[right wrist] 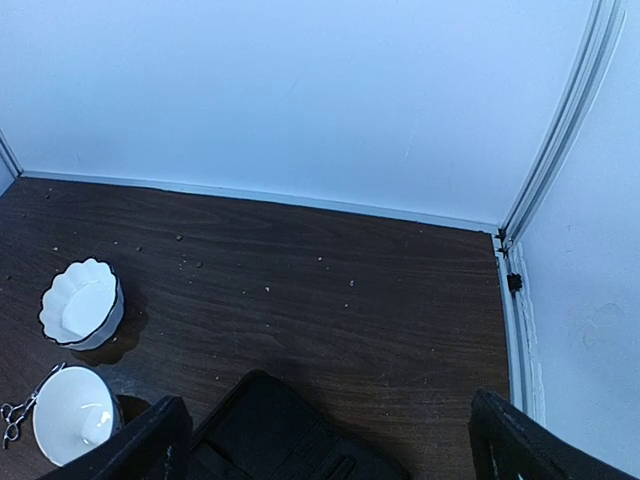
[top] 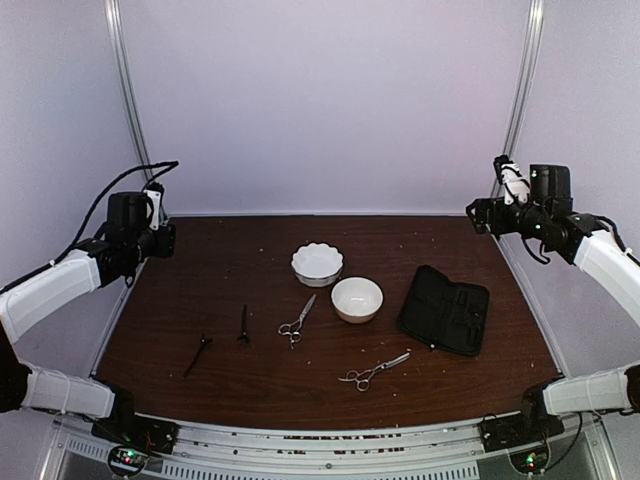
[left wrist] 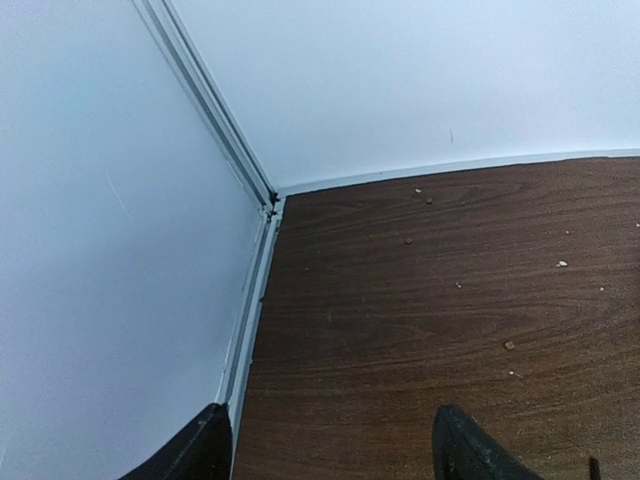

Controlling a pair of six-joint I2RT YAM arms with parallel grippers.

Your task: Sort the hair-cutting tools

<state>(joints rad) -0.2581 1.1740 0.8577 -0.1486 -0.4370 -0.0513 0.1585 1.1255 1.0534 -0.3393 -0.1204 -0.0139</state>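
Observation:
Two silver scissors lie on the dark wooden table: one (top: 297, 320) left of the plain bowl, its rings showing in the right wrist view (right wrist: 14, 412), and one (top: 373, 371) near the front middle. Two thin black clips lie at the left: one (top: 243, 324) and one (top: 198, 355). My left gripper (left wrist: 330, 450) is open and empty, raised over the far left corner. My right gripper (right wrist: 325, 440) is open and empty, raised over the far right corner, above the black case.
A scalloped white bowl (top: 317, 263) and a plain white bowl (top: 357, 298) stand mid-table; both show in the right wrist view (right wrist: 82, 303) (right wrist: 72, 414). A black zip case (top: 445, 308) lies at the right. White walls and metal frame posts (left wrist: 210, 100) enclose the table.

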